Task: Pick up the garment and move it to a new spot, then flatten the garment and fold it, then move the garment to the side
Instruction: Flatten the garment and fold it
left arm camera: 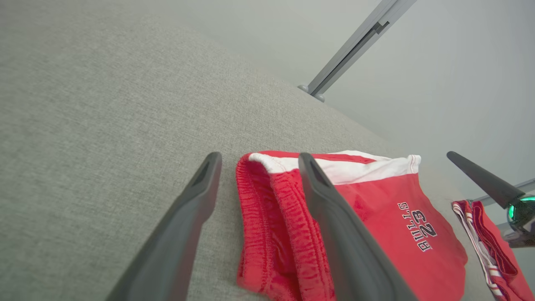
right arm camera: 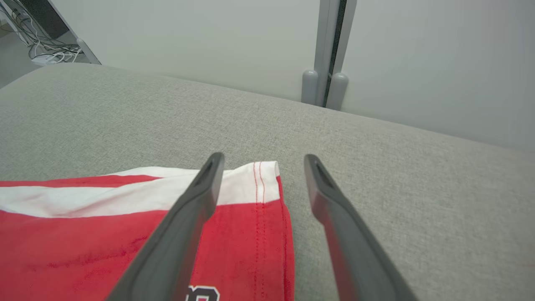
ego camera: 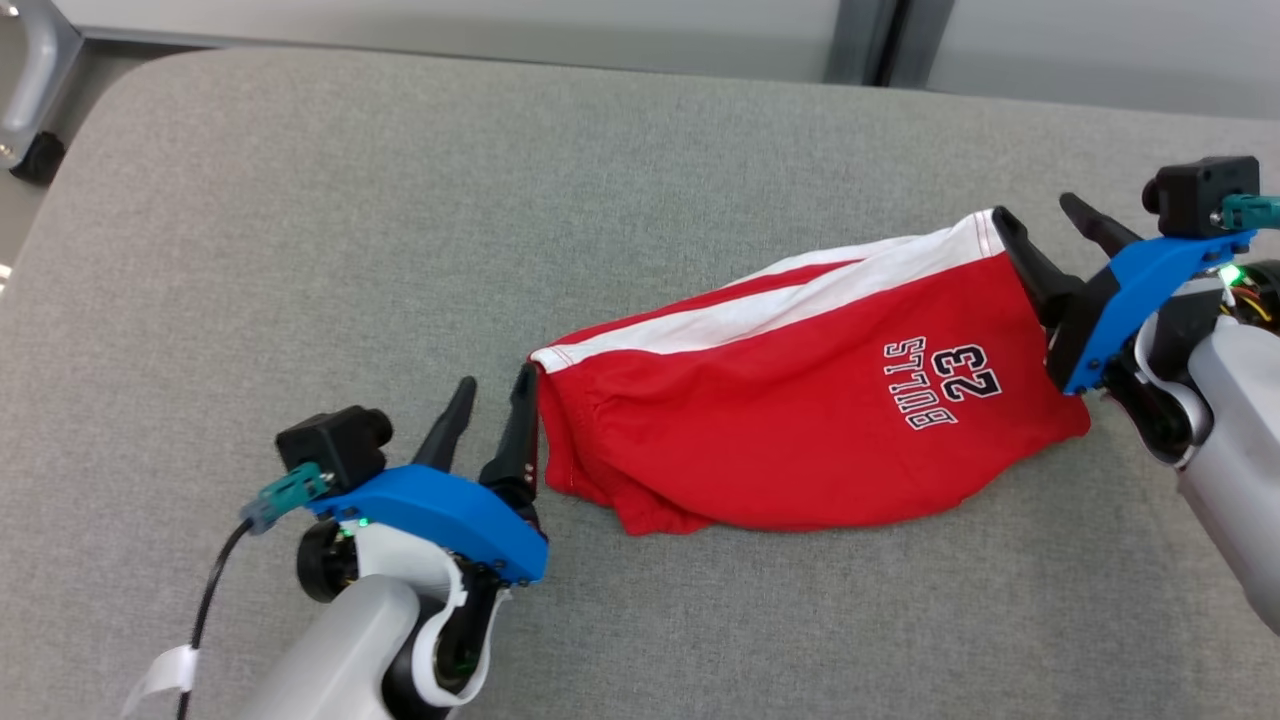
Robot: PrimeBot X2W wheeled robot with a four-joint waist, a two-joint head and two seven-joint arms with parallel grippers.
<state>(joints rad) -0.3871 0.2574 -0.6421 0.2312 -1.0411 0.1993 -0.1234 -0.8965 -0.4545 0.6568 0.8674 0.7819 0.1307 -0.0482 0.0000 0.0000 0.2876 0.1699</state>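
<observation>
Shorts [ego camera: 800,410] lie rumpled at centre-right of the head view on the grey pad [ego camera: 400,200]. The left gripper [ego camera: 497,376] at the waistband and the right gripper [ego camera: 1034,208] at the hem are spread, holding nothing. To flatten, pinch both ends and draw them apart evenly.

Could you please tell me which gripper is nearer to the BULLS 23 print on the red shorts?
Right. The right gripper stands open at the hem end of the shorts, close beside the print. The left gripper is open at the opposite, waistband end.
</observation>
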